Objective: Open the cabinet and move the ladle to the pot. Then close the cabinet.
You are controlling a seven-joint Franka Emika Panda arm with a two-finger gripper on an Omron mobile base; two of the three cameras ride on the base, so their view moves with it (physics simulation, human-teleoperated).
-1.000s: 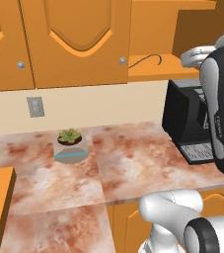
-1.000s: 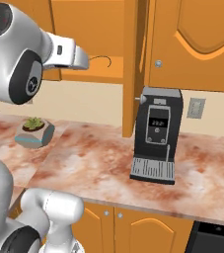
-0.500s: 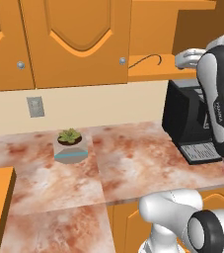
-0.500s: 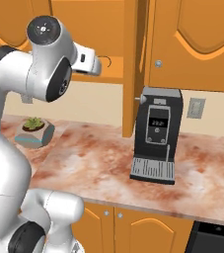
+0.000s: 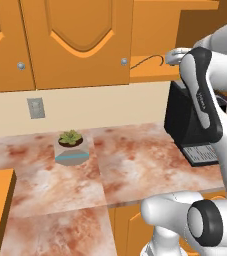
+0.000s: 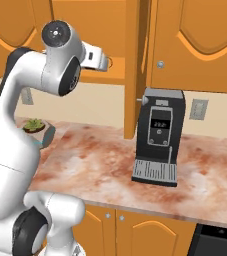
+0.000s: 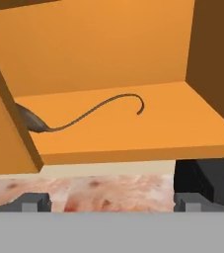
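Observation:
The cabinet (image 7: 108, 54) stands open, and its door (image 6: 135, 70) juts out edge-on over the counter. On its bottom shelf (image 7: 133, 138) lies the ladle (image 7: 89, 112), dark and thin. Its hooked handle end points right, and its bowl (image 7: 30, 120) is partly hidden behind the shut neighbouring door at the left. My gripper (image 7: 111, 201) is open, just in front of the shelf edge and slightly above it, clear of the ladle. The hand (image 6: 99, 57) hovers at shelf height, and the ladle's handle (image 5: 149, 60) lies close to the left of the hand (image 5: 177, 55). The pot is out of view.
A black coffee machine (image 6: 157, 135) stands on the marbled counter (image 6: 95, 170) under the open cabinet, right of the swung door. A small succulent in a bowl (image 5: 71, 145) sits mid-counter to the left. Shut wall cabinet doors (image 5: 75, 40) hang left of the open one.
My hand has moved closer to the open shelf and the ladle's handle, with the elbow swinging up. The jaws have stayed open. The ladle has not moved.

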